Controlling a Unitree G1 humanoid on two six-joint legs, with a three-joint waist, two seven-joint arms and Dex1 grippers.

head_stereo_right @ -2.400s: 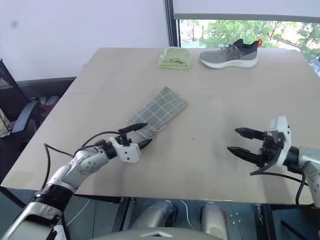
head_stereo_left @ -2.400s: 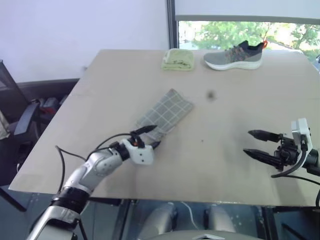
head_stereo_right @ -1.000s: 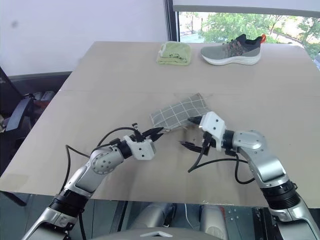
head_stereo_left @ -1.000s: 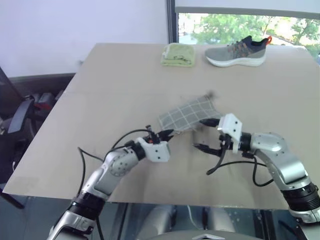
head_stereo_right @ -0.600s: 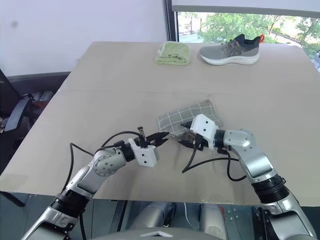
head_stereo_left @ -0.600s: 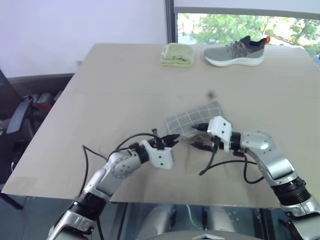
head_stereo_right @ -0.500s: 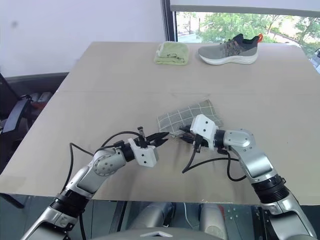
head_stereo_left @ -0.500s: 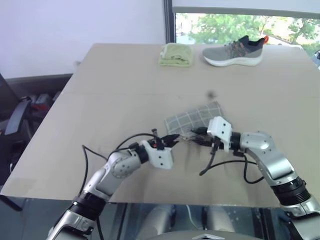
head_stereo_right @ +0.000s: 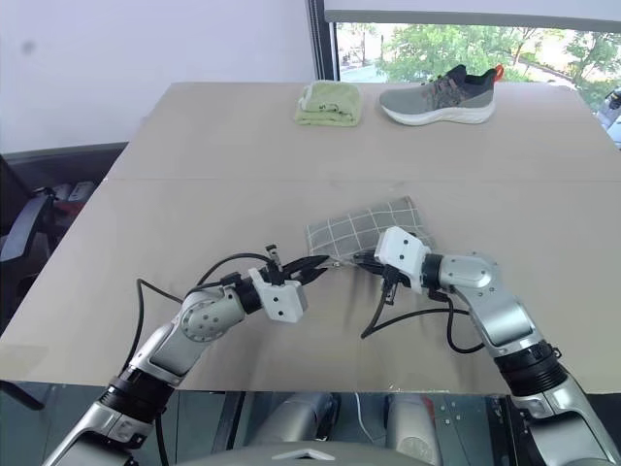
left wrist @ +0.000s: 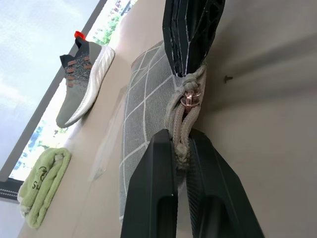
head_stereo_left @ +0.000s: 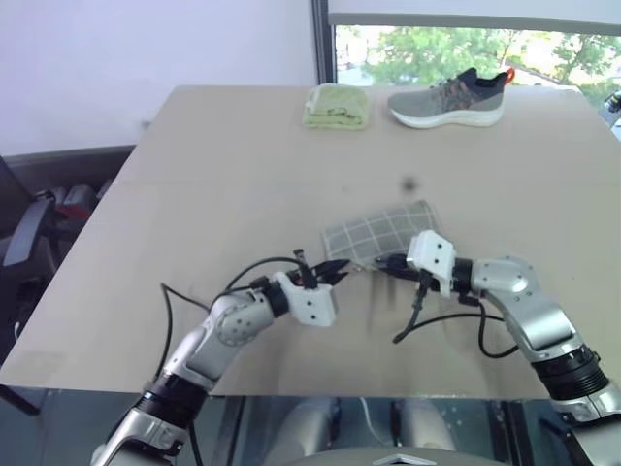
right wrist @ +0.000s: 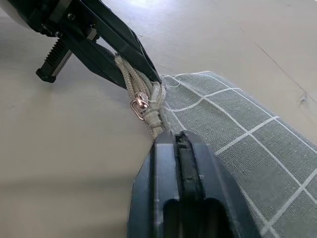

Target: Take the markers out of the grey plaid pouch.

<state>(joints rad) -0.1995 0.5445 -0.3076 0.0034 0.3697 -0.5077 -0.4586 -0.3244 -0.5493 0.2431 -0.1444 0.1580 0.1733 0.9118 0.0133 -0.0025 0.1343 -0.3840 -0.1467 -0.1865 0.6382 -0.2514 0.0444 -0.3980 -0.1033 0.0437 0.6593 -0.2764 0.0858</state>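
The grey plaid pouch (head_stereo_left: 383, 231) lies flat on the table, with its near corner lifted a little. My left gripper (head_stereo_left: 338, 266) is shut on the bunched zipper end at that corner, and the left wrist view shows its fingers (left wrist: 163, 148) pinching the cord there. My right gripper (head_stereo_left: 381, 261) comes in from the right and meets the same edge. Its fingers (right wrist: 166, 148) are closed on the zipper seam just behind the small metal pull (right wrist: 138, 106). The two grippers almost touch. The markers are hidden.
A grey sneaker (head_stereo_left: 448, 97) and a folded yellow-green cloth (head_stereo_left: 336, 105) sit at the table's far edge. A small dark smudge on my left eye's lens shows over the tabletop beyond the pouch. A dark chair (head_stereo_left: 24, 233) stands off the table's left side.
My left gripper dragged the pouch nearer and to the right, then held still. My right gripper swung in from the right, open, and has shut on the zipper edge.
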